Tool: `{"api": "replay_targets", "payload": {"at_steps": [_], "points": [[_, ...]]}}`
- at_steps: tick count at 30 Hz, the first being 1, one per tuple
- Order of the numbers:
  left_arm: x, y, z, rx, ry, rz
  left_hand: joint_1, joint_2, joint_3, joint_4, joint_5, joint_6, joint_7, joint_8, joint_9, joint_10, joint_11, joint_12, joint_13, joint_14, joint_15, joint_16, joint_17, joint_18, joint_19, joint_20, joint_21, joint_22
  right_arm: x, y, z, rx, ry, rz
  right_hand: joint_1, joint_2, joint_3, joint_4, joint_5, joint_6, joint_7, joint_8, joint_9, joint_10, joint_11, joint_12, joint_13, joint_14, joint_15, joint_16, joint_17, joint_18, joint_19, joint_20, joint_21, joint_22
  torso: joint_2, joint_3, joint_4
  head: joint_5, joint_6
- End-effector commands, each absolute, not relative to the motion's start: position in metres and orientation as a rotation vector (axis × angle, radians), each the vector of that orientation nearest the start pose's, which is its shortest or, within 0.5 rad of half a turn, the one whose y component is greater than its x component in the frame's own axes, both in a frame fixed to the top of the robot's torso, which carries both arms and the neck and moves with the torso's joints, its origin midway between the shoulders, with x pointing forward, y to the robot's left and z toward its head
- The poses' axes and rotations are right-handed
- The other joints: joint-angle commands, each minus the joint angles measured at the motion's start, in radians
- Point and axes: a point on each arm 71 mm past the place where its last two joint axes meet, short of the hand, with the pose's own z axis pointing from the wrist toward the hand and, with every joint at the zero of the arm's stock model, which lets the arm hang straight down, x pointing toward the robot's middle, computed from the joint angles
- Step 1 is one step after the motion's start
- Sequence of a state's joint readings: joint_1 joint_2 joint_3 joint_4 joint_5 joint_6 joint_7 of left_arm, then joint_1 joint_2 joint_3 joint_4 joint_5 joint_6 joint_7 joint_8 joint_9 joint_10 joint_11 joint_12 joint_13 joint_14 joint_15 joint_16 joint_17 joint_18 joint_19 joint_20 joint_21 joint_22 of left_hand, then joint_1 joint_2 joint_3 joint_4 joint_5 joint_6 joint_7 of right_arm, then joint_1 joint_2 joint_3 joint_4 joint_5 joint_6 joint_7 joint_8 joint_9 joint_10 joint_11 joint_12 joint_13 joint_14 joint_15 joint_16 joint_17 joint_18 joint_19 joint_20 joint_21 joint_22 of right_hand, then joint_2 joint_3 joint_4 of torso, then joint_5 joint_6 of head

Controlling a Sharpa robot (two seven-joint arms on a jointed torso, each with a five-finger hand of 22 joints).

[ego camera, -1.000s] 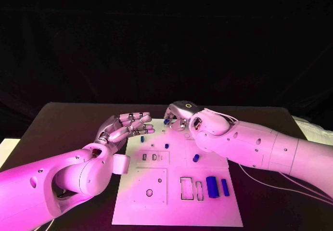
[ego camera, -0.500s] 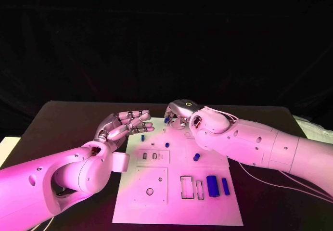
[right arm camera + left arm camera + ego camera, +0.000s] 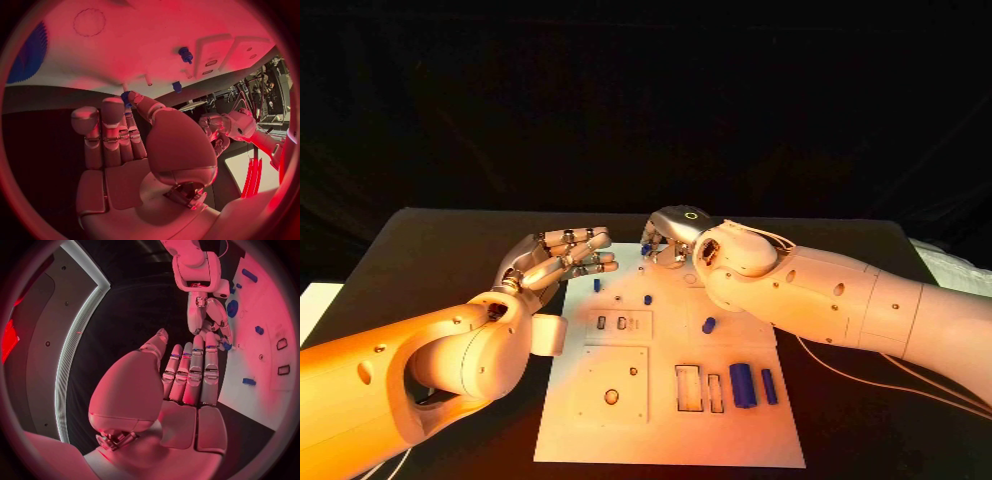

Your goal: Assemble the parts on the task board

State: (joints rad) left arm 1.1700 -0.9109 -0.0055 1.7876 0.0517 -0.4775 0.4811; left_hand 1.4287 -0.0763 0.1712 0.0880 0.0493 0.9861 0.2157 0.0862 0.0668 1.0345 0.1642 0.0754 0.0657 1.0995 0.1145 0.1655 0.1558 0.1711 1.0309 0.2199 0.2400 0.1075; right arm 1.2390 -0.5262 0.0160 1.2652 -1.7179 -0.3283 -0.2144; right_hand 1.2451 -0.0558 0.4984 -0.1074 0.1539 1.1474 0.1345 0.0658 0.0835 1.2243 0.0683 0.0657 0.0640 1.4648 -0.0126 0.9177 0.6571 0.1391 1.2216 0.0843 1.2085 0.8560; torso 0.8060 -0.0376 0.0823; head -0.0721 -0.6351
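Observation:
The white task board [image 3: 661, 420] lies in the middle of the black table. On it are a small blue peg [image 3: 648, 299], another [image 3: 597, 285], a short blue piece [image 3: 708, 324] and two blue bars [image 3: 741, 385] by the right edge. My right hand [image 3: 672, 245] hovers over the board's far edge and pinches a small blue part [image 3: 127, 95] between thumb and finger; the left wrist view shows that part [image 3: 225, 346] too. My left hand [image 3: 567, 257] floats just off the board's far left corner, fingers apart and holding nothing.
Rectangular slots [image 3: 689, 388] and a round hole [image 3: 610, 397] sit in the board's near half. A ribbed blue round piece [image 3: 28, 52] lies on the board [image 3: 137, 40] near my right hand. Black table surface [image 3: 444, 260] surrounds the board.

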Motion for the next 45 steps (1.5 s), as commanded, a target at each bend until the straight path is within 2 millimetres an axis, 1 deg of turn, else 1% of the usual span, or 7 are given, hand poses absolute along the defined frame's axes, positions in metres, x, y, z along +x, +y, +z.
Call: {"api": "replay_targets", "payload": {"at_steps": [1,15,18,22,30,39,45], "points": [[0.439,0.176,-0.152,-1.139,1.321,-1.662,0.003,0.011,-0.002,-0.006,0.000,0.000,0.005,-0.003,-0.001,0.004,0.005,-0.004,0.000,0.006,0.003,-0.007,0.001,0.009,0.006,0.000,-0.006,-0.001,0.536,-0.111,-0.157,-0.327,1.496,0.483,-0.002,-0.012,0.001,0.007,-0.004,0.004,0.000,0.001,0.001,0.003,0.002,-0.004,0.000,0.004,-0.003,0.005,0.001,-0.006,0.004,0.004,0.006,0.002,0.000,0.0000,0.0008,-0.001,0.000],[0.439,0.177,-0.153,-1.140,1.321,-1.662,0.004,0.012,-0.002,-0.009,0.000,0.000,0.005,-0.004,-0.001,0.004,0.005,-0.005,0.000,0.007,0.003,-0.008,0.001,0.009,0.006,-0.001,-0.007,-0.001,0.537,-0.112,-0.156,-0.314,1.483,0.478,-0.004,-0.018,0.001,0.010,-0.005,0.001,0.001,0.000,0.000,-0.001,0.003,-0.005,0.000,0.003,-0.003,0.006,0.000,-0.006,0.002,0.004,0.006,0.001,0.000,-0.0006,0.0041,-0.006,0.000],[0.439,0.177,-0.153,-1.140,1.321,-1.661,0.004,0.012,-0.002,-0.009,0.000,0.000,0.005,-0.004,-0.001,0.004,0.005,-0.005,0.000,0.007,0.003,-0.008,0.001,0.009,0.006,-0.001,-0.007,-0.001,0.537,-0.112,-0.156,-0.310,1.482,0.480,-0.008,-0.034,0.000,0.015,-0.015,-0.021,0.010,-0.005,-0.005,-0.023,0.009,-0.006,-0.002,-0.006,0.003,-0.007,-0.019,-0.004,-0.009,0.008,0.001,-0.010,0.000,-0.0010,0.0035,-0.007,0.001],[0.439,0.177,-0.153,-1.141,1.322,-1.661,0.004,0.012,-0.002,-0.010,0.000,0.000,0.004,-0.004,-0.001,0.004,0.005,-0.006,0.000,0.007,0.003,-0.008,0.002,0.009,0.007,-0.001,-0.007,-0.002,0.538,-0.112,-0.156,-0.308,1.483,0.488,-0.015,-0.088,-0.024,0.028,-0.034,-0.139,0.034,-0.006,-0.021,-0.119,0.035,-0.005,-0.001,-0.036,0.023,-0.069,-0.101,0.008,-0.061,0.026,-0.041,-0.081,0.000,-0.0019,0.0052,-0.008,0.002],[0.439,0.178,-0.153,-1.143,1.323,-1.658,0.003,0.012,-0.002,-0.011,0.000,-0.001,0.005,-0.006,-0.001,0.003,0.005,-0.007,0.000,0.007,0.003,-0.010,0.002,0.009,0.007,-0.001,-0.008,-0.002,0.534,-0.116,-0.152,-0.292,1.451,0.516,0.010,-0.088,-0.061,0.045,-0.026,-0.155,0.032,0.001,-0.016,-0.142,0.037,0.002,0.002,-0.034,0.025,-0.071,-0.107,0.009,-0.064,0.031,-0.043,-0.082,0.000,-0.0019,0.0067,-0.010,0.000],[0.440,0.181,-0.153,-1.144,1.320,-1.654,0.007,0.013,-0.002,-0.020,0.000,-0.001,0.003,-0.009,-0.001,0.004,0.004,-0.008,-0.001,0.008,0.003,-0.014,0.004,0.009,0.008,-0.001,-0.011,-0.003,0.518,-0.163,-0.133,-0.173,1.466,0.538,0.007,-0.094,-0.063,0.071,0.006,-0.116,0.028,0.002,-0.014,-0.052,0.023,0.028,0.012,-0.019,0.016,-0.024,-0.059,0.004,-0.045,0.025,-0.020,-0.051,-0.008,-0.0006,-0.0070,-0.010,0.002],[0.440,0.182,-0.153,-1.144,1.320,-1.653,0.008,0.015,-0.001,-0.024,0.000,0.001,0.001,-0.009,-0.001,0.006,0.003,-0.008,0.000,0.009,0.002,-0.015,0.005,0.009,0.009,-0.001,-0.011,-0.004,0.506,-0.214,-0.124,-0.024,1.568,0.500,-0.011,-0.138,-0.125,0.098,0.049,-0.133,-0.001,-0.002,-0.017,0.182,-0.027,0.173,0.105,0.037,-0.022,0.175,0.189,-0.030,0.068,-0.006,0.093,0.145,-0.013,0.0030,-0.0214,-0.016,0.002]]}}
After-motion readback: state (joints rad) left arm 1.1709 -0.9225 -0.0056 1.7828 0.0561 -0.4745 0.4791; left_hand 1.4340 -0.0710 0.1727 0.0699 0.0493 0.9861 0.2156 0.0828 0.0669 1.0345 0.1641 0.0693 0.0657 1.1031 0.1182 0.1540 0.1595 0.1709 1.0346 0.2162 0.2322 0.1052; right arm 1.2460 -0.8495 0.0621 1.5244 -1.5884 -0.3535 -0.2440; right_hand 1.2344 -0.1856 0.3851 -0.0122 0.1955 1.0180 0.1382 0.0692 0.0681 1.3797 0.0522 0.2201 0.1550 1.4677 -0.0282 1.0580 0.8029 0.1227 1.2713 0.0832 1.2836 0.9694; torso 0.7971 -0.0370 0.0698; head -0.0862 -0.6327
